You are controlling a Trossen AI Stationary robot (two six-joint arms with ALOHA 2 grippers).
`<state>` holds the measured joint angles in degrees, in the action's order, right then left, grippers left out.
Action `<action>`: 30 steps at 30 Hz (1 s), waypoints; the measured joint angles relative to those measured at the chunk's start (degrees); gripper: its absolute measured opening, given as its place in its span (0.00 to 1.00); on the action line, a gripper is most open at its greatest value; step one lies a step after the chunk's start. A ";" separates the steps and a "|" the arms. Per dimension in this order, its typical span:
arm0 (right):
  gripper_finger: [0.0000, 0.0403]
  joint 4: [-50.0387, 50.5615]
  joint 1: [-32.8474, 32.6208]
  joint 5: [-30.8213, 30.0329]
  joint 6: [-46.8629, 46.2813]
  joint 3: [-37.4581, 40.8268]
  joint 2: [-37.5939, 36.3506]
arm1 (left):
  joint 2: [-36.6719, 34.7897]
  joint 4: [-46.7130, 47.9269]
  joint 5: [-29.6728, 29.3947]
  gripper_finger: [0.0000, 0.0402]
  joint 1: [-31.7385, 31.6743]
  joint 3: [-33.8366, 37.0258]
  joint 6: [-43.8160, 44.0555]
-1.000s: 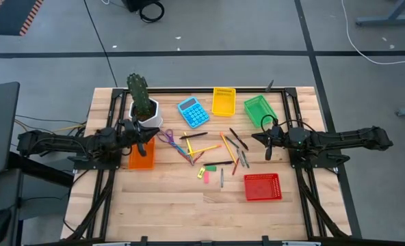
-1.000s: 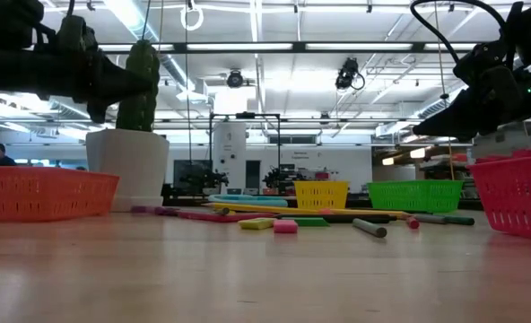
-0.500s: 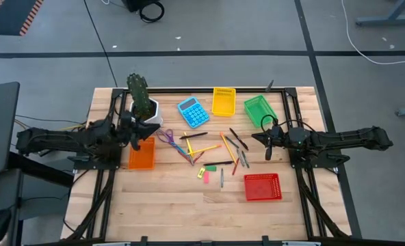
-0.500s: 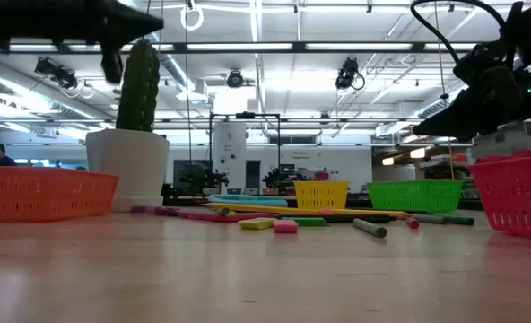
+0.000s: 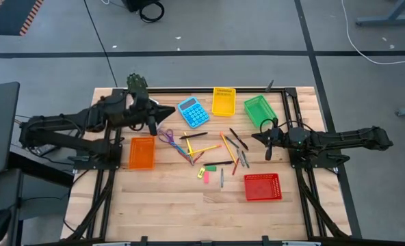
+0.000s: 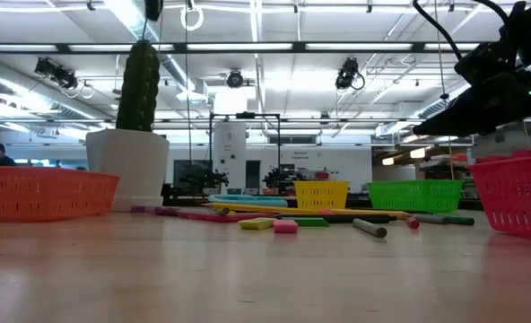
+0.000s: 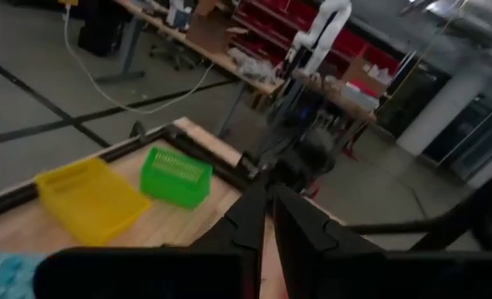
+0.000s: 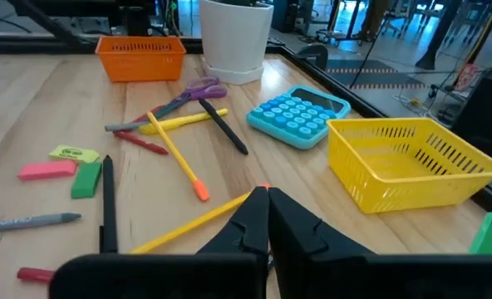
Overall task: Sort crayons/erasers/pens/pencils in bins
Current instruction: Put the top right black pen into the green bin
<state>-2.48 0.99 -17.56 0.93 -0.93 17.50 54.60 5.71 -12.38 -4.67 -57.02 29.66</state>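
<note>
1. The left claw (image 5: 163, 109) is being held nearly closed and empty above the white plant pot.
2. The right claw (image 5: 255, 136) is being kept closed, empty, beside the scattered pens (image 5: 238, 139) and pencils (image 5: 226, 143) mid-tabletop.

Overhead lighting is reaching the table (image 5: 168, 205) evenly; the high view is showing bright, flat illumination with only short, soft shadows lying close under the arms. In the low view, ceiling light strips (image 6: 274, 47) are glaring behind the scene, leaving the right tool (image 6: 427, 128) as a dark silhouette, and the nearest stretch of table is blurring out of focus. The left wrist view is coming through soft and smeared overall, with the room beyond the left tool (image 7: 269, 218) hazy. The right wrist view is staying sharp ahead of its tool, though its fingers (image 8: 246, 224) are rendering blurred and dark.
</note>
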 joint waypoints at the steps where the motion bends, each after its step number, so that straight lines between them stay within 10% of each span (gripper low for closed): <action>1: 0.03 0.00 0.00 0.02 0.08 0.00 0.00 | 0.83 0.00 0.03 0.09 0.00 -1.62 0.42; 18: 0.03 -11.20 0.05 -0.11 -25.98 -0.04 0.02 | 6.11 -5.80 0.00 0.08 0.00 -17.26 13.69; 30: 0.03 -18.70 0.07 1.24 -24.83 -9.16 2.61 | 6.04 -11.73 0.00 0.10 -0.04 -17.31 11.51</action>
<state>-21.18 1.06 -16.33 -23.90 -10.09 20.11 60.64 -6.02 -12.38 -4.71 -74.32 41.17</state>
